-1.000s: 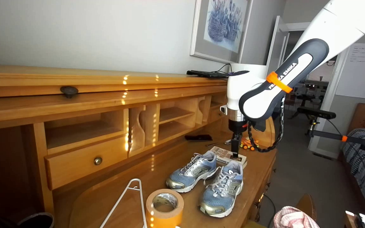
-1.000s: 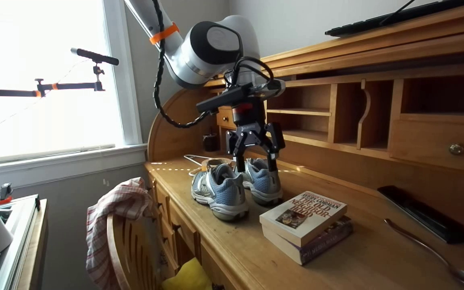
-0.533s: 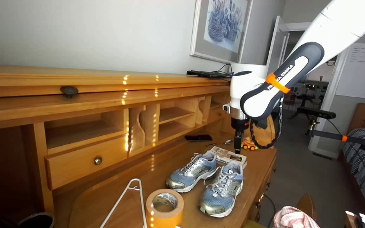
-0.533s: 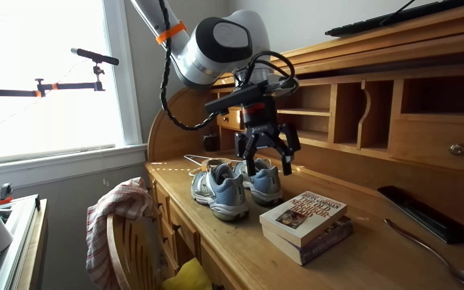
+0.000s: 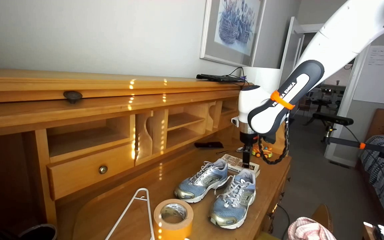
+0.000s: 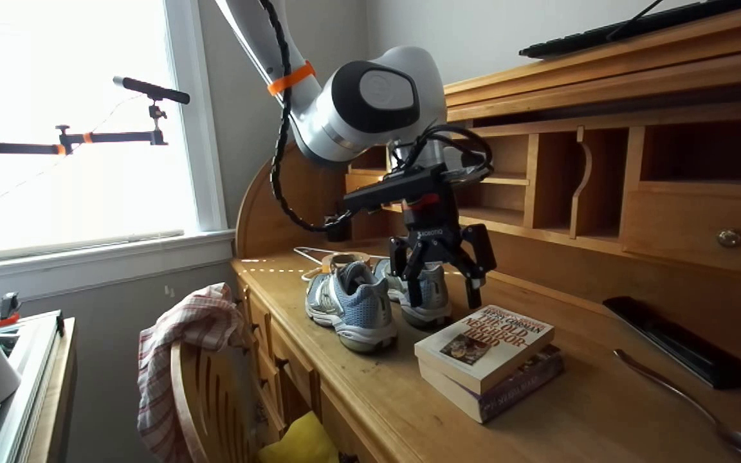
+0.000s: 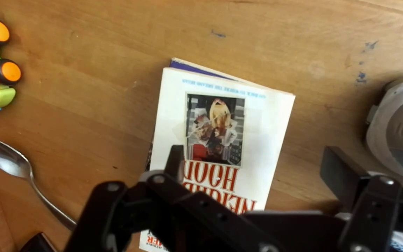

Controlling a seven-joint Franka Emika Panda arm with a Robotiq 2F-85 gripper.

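Observation:
My gripper (image 6: 444,301) points down with its fingers apart and nothing between them. It hangs above the desk, between a pair of blue-grey running shoes and two stacked paperbacks. The upper book (image 6: 493,341) is white with red lettering; a purple-spined book (image 6: 528,386) lies under it. In the wrist view, one finger (image 7: 175,159) overlaps the white cover and the other stands past the book's edge, beside a shoe heel (image 7: 397,129). The gripper hides the lower part of the cover there. One shoe (image 5: 233,200) and its mate (image 5: 205,181) stand upright on the desk.
A spoon (image 6: 673,386) and a long black object (image 6: 676,341) lie beyond the books. An orange toy vehicle (image 5: 262,151) sits near the desk's end. A tape roll (image 5: 173,223) and a white hanger (image 5: 148,213) are before the shoes. Desk cubbies (image 6: 550,180) rise behind.
The gripper has moved from over the shoes toward the books and, in the last half second, has come lower. Its fingers have stayed apart. Shoes and books have not moved.

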